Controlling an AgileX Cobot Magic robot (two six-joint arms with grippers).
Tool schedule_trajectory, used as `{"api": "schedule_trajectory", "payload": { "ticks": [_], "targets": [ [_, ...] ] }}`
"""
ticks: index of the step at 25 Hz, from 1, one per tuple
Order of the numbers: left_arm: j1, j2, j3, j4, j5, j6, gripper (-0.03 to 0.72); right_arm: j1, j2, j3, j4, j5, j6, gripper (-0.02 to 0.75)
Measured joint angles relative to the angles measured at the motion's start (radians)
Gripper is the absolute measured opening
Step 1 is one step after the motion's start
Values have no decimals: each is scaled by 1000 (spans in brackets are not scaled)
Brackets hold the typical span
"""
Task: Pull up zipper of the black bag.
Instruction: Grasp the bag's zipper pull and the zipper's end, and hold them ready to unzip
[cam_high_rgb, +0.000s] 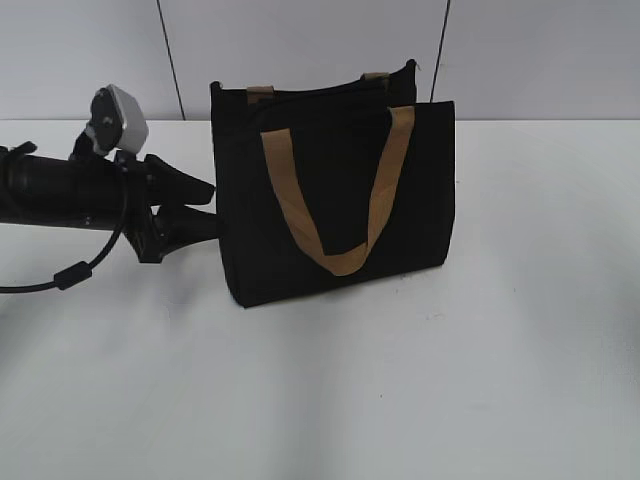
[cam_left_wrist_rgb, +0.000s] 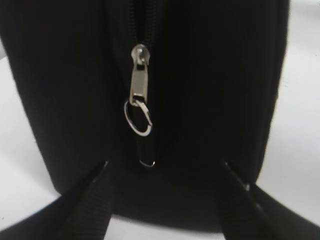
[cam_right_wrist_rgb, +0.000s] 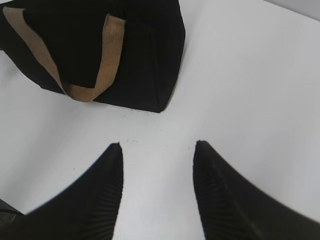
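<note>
My left fingers (cam_left_wrist_rgb: 165, 172) stand spread wide and hold nothing; their two dark tips frame the end wall of the black bag (cam_left_wrist_rgb: 210, 90) from below, at about seven and five o'clock in my left wrist view, close to the fabric, though I cannot tell whether they touch it. Between them, toward twelve o'clock, hangs the zipper (cam_left_wrist_rgb: 139, 80) — one silvery slider, one flat pull, one ring dangling under it. Its long axis runs straight from twelve to six, the ring end pointing down at six toward my fingers, and the black zip line goes on upward from the slider, its teeth open above it.

My right fingers (cam_right_wrist_rgb: 159, 150) are parted about halfway, empty, hovering over bare white tabletop (cam_right_wrist_rgb: 250, 75), with the bag well off at about eleven o'clock.

From the exterior view, my left arm (cam_high_rgb: 60, 185) reaches in from nine o'clock, and the fingers' tips are at the bag's left end. The one bag stands upright on the tabletop, its long side facing the camera, long axis from nine to three. I count two tan handles: the front handle (cam_high_rgb: 335, 200) droops in a U down the front panel, the rear handle (cam_high_rgb: 262, 92) shows only as two short tabs at the top edge. What lies inside the bag is hidden.
</note>
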Motion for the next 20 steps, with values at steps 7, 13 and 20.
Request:
{"api": "schedule_trajectory", "payload": {
  "ticks": [7,13,20],
  "targets": [
    [-37,88,-79,0,-21,1,470,0,2,0,3,0,-1,359],
    [-74,132,-118,-1,-78,1,460,0,2,0,4,-1,-1,359],
    [-82,143,-148,0,-104,1,407,0,2,0,4,-1,-2,359]
  ]
}}
